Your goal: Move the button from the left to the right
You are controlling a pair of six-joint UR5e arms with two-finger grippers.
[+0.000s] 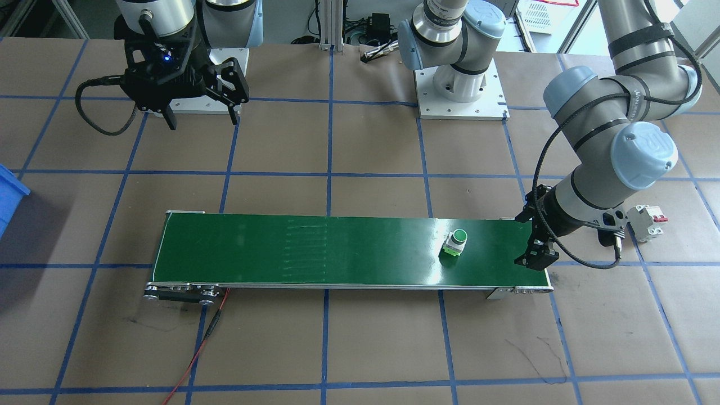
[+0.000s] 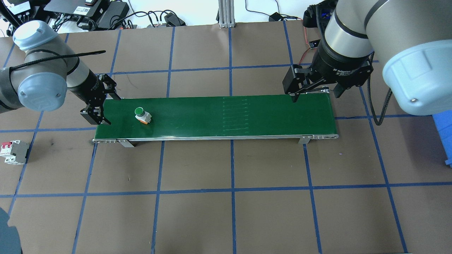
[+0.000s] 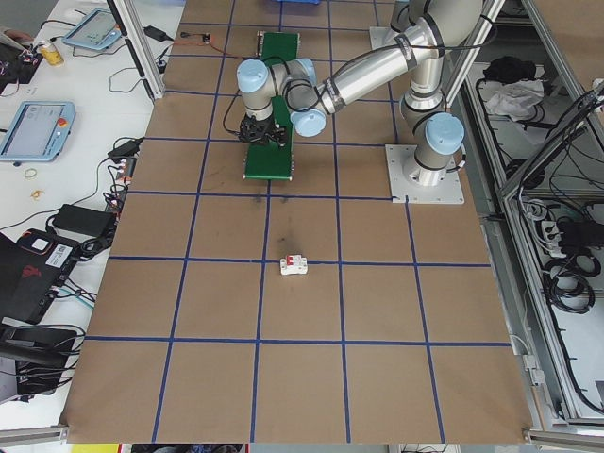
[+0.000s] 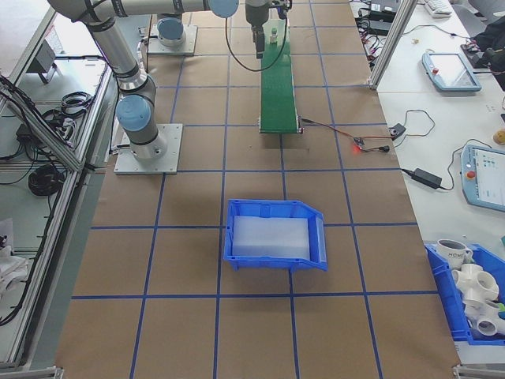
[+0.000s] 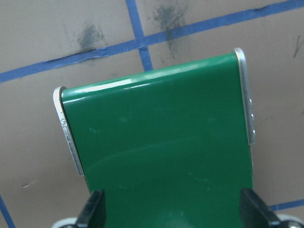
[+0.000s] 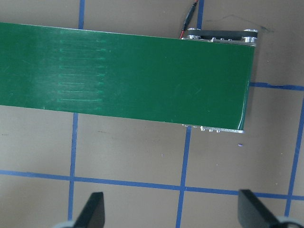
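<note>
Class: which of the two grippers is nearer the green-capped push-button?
The left gripper, at the green belt's end beside the green-capped push-button; the right gripper hovers at the opposite end.

The button (image 2: pixel 142 115) stands on the conveyor belt (image 2: pixel 247 116) near its 9 o'clock end in the overhead view. The breaker (image 2: pixel 13 152) lies on the table (image 2: pixel 226 211) at 8 o'clock, well apart from the belt; a bin (image 4: pixel 275 235) sits beyond the 3 o'clock end.

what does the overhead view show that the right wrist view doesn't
Only the overhead view shows the button on the belt's left end, the open left gripper beside it, the white breaker on the table, and the open right gripper from outside. Only the right wrist view shows the belt's roller end with its red wire up close. Both show the green belt.
</note>
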